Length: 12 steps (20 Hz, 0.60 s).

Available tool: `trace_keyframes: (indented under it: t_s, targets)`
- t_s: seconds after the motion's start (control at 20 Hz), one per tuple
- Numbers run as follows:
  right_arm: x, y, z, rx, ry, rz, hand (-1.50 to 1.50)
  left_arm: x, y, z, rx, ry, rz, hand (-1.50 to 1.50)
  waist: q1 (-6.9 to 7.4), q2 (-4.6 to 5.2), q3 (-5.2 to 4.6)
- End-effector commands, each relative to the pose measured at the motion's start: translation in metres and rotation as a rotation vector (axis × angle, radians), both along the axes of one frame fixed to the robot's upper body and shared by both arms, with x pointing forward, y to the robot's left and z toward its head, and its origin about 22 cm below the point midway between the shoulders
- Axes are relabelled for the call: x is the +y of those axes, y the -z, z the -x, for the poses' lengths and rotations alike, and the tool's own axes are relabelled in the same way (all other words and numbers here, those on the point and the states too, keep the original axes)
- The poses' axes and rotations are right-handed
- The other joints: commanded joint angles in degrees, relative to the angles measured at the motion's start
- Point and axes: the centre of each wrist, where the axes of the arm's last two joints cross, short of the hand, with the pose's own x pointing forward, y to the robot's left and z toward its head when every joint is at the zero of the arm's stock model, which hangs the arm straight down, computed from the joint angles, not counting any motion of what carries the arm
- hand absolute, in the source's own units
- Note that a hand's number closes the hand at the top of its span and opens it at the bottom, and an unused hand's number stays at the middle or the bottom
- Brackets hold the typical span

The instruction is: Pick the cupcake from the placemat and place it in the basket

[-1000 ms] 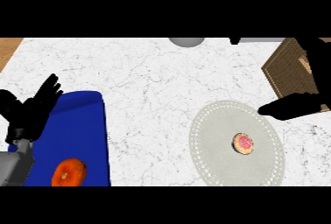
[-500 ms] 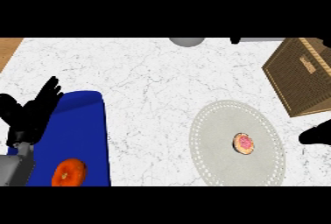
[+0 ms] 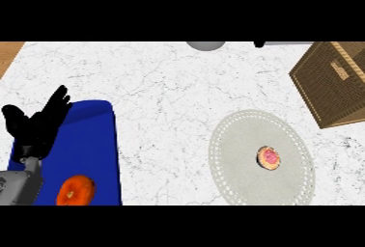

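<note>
Nearest to me, at the lower left, an orange [image 3: 76, 190] lies on a blue mat [image 3: 92, 144]. My left hand [image 3: 35, 123] rests over that mat's left edge, fingers [image 3: 58, 99] straight and spread, pointing up, holding nothing. My right hand does not show at all, so I cannot tell how its fingers stand.

The pale round placemat [image 3: 242, 140] is my landmark. It lies flat on the white marbled bench [image 3: 157, 82], well to the right of the blue mat. The cupcake [image 3: 269, 157] sits on it, right of the placemat's middle and a little toward me, upright as far as I can judge, with pink icing on top and a tan rim around it. Nothing touches it.

I judge the cupcake light and soft, with icing that would smear or dent if I pressed on it. I would take it by its sides, low on the tan rim, thumb against fingers, and keep off the top. It should be carried level so it does not tip.

Beyond the placemat and to its right stands the brown woven basket [image 3: 335, 87], well apart from the cupcake. Farther still, at the bench's far edge, a grey rounded thing [image 3: 205, 45] is partly cut off; I cannot tell what it is.
</note>
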Motion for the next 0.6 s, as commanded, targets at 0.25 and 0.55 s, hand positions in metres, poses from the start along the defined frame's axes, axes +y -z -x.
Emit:
trace_keyframes:
  t_s: [0.25, 0.55]
  targets:
    - [0.013, 0.079, 0.029, -0.002, 0.104, -0.017, -1.50, -0.001, -0.013, -0.007, -0.004, 0.024, 0.009, 0.00, 1.54, 0.48, 0.06]
    - [0.019, 0.129, 0.018, -0.069, 0.124, -0.027, -1.50, -0.011, -0.017, -0.014, -0.019, 0.031, -0.001, 0.00, 1.63, 0.43, 0.03]
